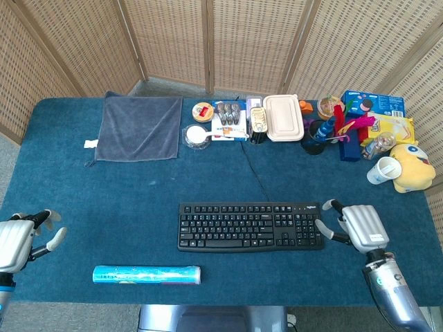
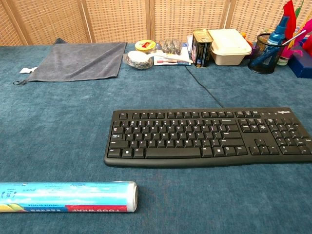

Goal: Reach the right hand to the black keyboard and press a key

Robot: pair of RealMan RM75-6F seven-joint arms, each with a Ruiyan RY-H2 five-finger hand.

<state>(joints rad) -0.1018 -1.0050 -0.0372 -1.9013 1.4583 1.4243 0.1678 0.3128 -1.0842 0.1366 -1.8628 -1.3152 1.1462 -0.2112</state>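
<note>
Head overhead; chest low; shared keyboard (image 1: 250, 225).

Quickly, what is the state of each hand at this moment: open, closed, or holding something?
Left hand: open, fingers apart, holding nothing.
Right hand: open, fingers spread, holding nothing, beside the right end of the black keyboard.
</note>
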